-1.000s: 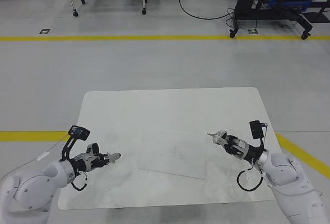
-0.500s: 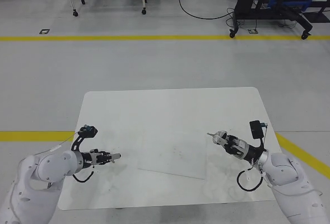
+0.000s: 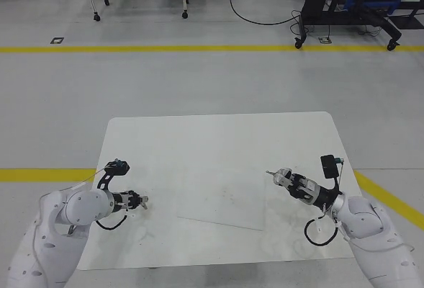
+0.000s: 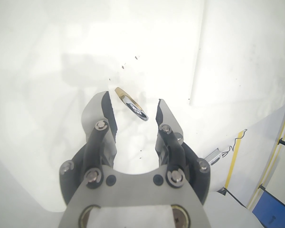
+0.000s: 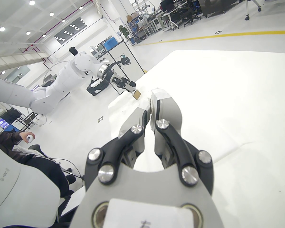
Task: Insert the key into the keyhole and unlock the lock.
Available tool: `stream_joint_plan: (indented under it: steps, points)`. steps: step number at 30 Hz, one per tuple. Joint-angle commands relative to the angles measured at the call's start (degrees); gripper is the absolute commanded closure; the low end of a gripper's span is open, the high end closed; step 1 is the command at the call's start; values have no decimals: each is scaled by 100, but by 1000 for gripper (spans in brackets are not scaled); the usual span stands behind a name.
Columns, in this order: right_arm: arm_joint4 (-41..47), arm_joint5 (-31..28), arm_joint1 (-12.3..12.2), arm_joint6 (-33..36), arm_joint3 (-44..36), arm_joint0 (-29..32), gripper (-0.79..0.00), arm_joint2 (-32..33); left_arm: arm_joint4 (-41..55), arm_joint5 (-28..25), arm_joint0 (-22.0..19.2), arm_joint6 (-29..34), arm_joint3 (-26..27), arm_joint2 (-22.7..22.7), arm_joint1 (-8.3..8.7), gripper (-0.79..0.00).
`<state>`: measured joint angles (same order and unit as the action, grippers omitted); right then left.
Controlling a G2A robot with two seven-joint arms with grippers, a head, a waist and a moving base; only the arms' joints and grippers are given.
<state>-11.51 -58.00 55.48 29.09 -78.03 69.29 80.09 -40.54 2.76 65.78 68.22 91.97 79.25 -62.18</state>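
A small brass padlock (image 4: 133,106) shows edge-on between the spread fingers of my left gripper (image 4: 133,96), and neither pad touches it. From the right wrist view the padlock (image 5: 136,94) sits right at the tip of that left gripper (image 5: 132,88), just above the table's near-left corner. In the top view the left gripper (image 3: 141,202) is over the table's left front part. My right gripper (image 3: 278,175) hovers over the right side, shut on the key (image 3: 270,173), whose thin blade sticks out toward the left. In its own view the right gripper (image 5: 150,97) has its fingers pressed together.
The white table (image 3: 219,144) carries a thin flat sheet, whose edge (image 3: 219,219) runs across the front middle between the two arms. Yellow floor lines pass on both sides of the table.
The left arm has folded in and its wrist has turned, so the left gripper sits slightly farther left than before. The right arm and key have not moved.
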Motion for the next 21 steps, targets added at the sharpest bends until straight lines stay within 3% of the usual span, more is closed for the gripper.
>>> stream_joint_plan:
  steps: [1, 7, 10, 21]
  points:
    - [0, 0, 0, 0, 0, 0, 0, 0, 8, -10, 10, 10, 9, -12, 7, -299]
    - [0, 0, 0, 0, 0, 0, 0, 0, -52, 2, -26, 12, -50, -73, 23, -129]
    - [0, 0, 0, 0, 0, 0, 0, 0, -49, -89, -60, 39, -65, -157, 25, -6]
    - [0, 0, 0, 0, 0, 0, 0, 0, -669, -185, -172, 64, -83, -365, 71, 0]
